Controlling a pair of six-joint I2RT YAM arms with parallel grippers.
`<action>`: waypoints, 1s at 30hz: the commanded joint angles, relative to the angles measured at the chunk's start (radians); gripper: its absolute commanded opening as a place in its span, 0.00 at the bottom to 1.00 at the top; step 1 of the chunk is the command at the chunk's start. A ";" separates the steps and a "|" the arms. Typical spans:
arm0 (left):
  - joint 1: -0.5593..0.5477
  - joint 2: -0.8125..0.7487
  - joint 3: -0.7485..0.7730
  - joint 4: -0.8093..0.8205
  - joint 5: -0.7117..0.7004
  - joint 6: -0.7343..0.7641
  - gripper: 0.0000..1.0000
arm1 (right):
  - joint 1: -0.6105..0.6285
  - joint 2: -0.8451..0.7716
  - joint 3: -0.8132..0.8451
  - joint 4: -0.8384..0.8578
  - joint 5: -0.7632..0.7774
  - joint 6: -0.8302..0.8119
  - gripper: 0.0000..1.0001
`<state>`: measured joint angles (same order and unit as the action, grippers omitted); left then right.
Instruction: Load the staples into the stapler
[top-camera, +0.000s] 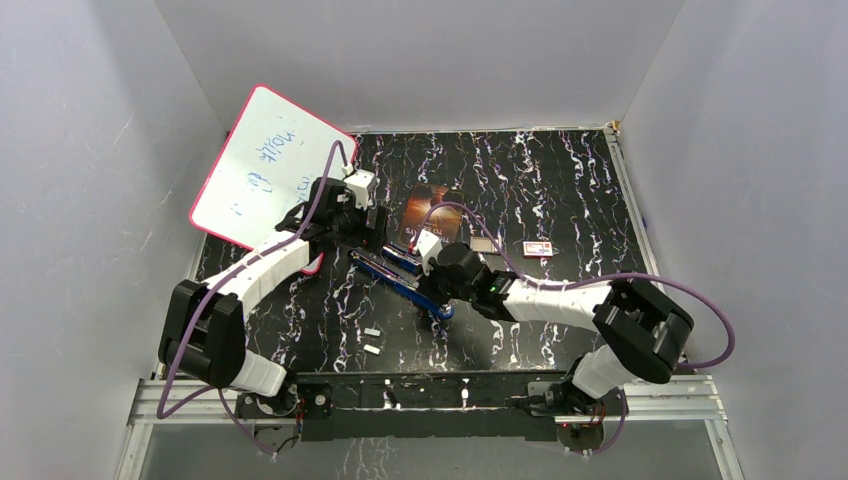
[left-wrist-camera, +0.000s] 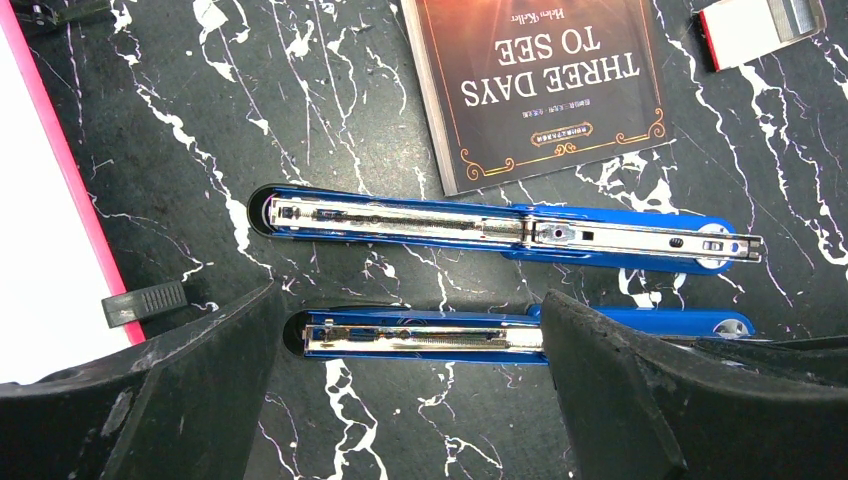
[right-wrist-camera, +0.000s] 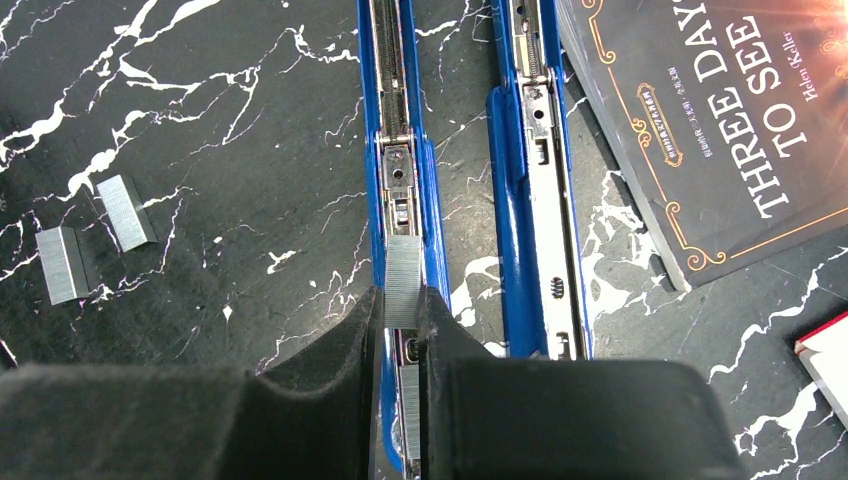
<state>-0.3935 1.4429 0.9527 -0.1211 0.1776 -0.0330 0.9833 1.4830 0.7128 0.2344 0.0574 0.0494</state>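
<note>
Two blue staplers lie opened flat as two long blue rails side by side, one (right-wrist-camera: 400, 150) nearer me and one (right-wrist-camera: 535, 200) beside the book. My right gripper (right-wrist-camera: 403, 300) is shut on a short silvery strip of staples (right-wrist-camera: 403, 275), held right over the near rail's channel. Another strip (right-wrist-camera: 410, 400) lies in that channel between the fingers. Two loose strips of staples (right-wrist-camera: 125, 212) (right-wrist-camera: 62, 264) rest on the table left of the staplers. My left gripper (left-wrist-camera: 410, 300) hangs open above the near rail's (left-wrist-camera: 420, 338) other end and holds nothing.
A dark book (top-camera: 432, 213) lies just beyond the staplers. A pink-edged whiteboard (top-camera: 265, 170) leans at the back left. A small red-and-white box (top-camera: 538, 248) and its open tray (top-camera: 482, 243) sit to the right. A black clip (left-wrist-camera: 145, 302) lies by the whiteboard edge.
</note>
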 joint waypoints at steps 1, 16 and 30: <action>-0.005 -0.030 0.008 -0.011 -0.006 0.014 0.98 | 0.006 0.016 0.052 0.024 0.003 0.007 0.01; -0.007 -0.029 0.009 -0.011 -0.009 0.014 0.98 | 0.011 0.033 0.054 -0.003 0.027 0.011 0.01; -0.007 -0.029 0.009 -0.011 -0.007 0.014 0.98 | 0.014 0.046 0.056 -0.042 0.032 0.009 0.02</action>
<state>-0.3962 1.4429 0.9527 -0.1211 0.1715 -0.0322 0.9905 1.5246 0.7300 0.2050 0.0803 0.0505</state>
